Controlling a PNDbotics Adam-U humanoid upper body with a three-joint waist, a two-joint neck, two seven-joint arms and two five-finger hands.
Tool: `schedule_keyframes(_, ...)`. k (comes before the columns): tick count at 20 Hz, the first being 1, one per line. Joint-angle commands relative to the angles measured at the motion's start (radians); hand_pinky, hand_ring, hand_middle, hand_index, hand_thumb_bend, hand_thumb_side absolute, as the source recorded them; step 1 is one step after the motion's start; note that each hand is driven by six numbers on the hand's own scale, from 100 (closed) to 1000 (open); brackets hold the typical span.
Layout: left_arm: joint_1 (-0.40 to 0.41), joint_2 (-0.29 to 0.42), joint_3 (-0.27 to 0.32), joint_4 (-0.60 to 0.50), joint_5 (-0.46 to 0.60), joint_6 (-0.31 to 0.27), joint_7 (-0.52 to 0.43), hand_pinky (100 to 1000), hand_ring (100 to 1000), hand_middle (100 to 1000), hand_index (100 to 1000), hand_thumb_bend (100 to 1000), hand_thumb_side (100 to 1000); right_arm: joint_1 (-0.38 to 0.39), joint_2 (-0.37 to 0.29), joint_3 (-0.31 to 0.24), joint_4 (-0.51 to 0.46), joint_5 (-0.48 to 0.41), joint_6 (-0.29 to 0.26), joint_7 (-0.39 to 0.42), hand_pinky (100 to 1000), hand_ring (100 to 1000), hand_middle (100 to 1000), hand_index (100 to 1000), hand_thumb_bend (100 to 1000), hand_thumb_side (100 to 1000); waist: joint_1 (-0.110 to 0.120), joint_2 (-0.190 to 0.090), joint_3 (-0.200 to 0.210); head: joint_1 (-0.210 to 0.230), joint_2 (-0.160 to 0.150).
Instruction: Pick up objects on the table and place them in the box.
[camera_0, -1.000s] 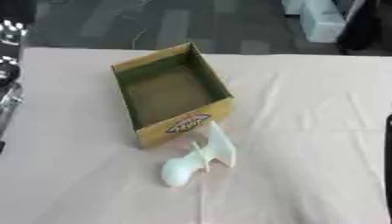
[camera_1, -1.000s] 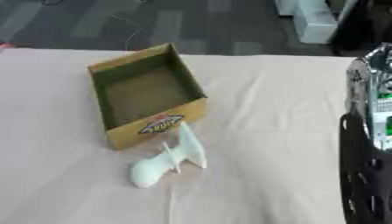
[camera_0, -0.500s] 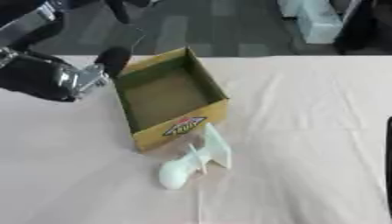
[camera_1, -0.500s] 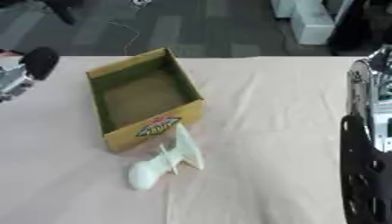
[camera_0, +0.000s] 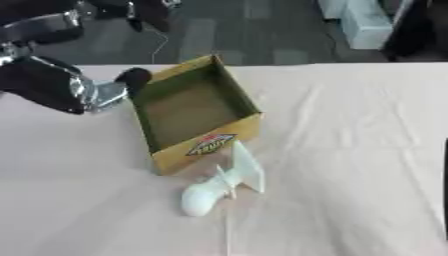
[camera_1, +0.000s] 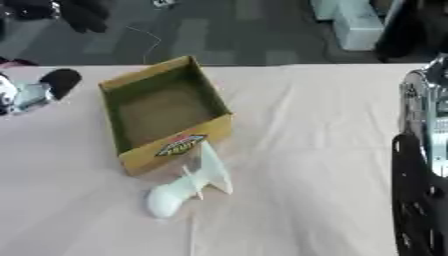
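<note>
Left eye view: the left hand (camera_0: 131, 80) hangs just left of the box (camera_0: 197, 150), near its far corner; whether its fingers are curled I cannot tell. The box looks empty. A white plastic object (camera_0: 219, 182) lies just in front of it, touching the table. It seems light, stiff and smooth; the narrow neck looks best to grasp.

left hand (camera_0: 131, 79): blurred, fingers unreadable
right arm (camera_1: 422, 165): cut off at edge, hand unseen
box (camera_0: 194, 116) label: illegible
</note>
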Motion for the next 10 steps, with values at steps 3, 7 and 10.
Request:
schedule_keyframes(3,-0.062,0.05,-0.015,-0.011,0.015,-0.006,-0.123,706,742,804,860,129,750,-0.011,-0.018,0.007,-0.013,-0.01,0.003,0.01,684,583,591,714,100,888,0.007,-0.015,-0.008,-0.007,0.0)
schedule_keyframes(7,-0.099,0.039,-0.066,-0.011,0.003,-0.022,-0.191,705,761,796,857,199,763,-0.013,-0.014,0.011,-0.013,-0.015,0.005,0.015,684,583,591,714,100,888,0.012,-0.016,-0.014,-0.002,0.0)
schedule_keyframes(10,-0.107,0.022,-0.116,-0.011,-0.018,-0.03,-0.222,687,755,790,851,231,793,-0.016,-0.011,0.014,-0.013,-0.019,0.006,0.018,684,582,590,714,100,899,0.015,-0.016,-0.021,0.008,0.0)
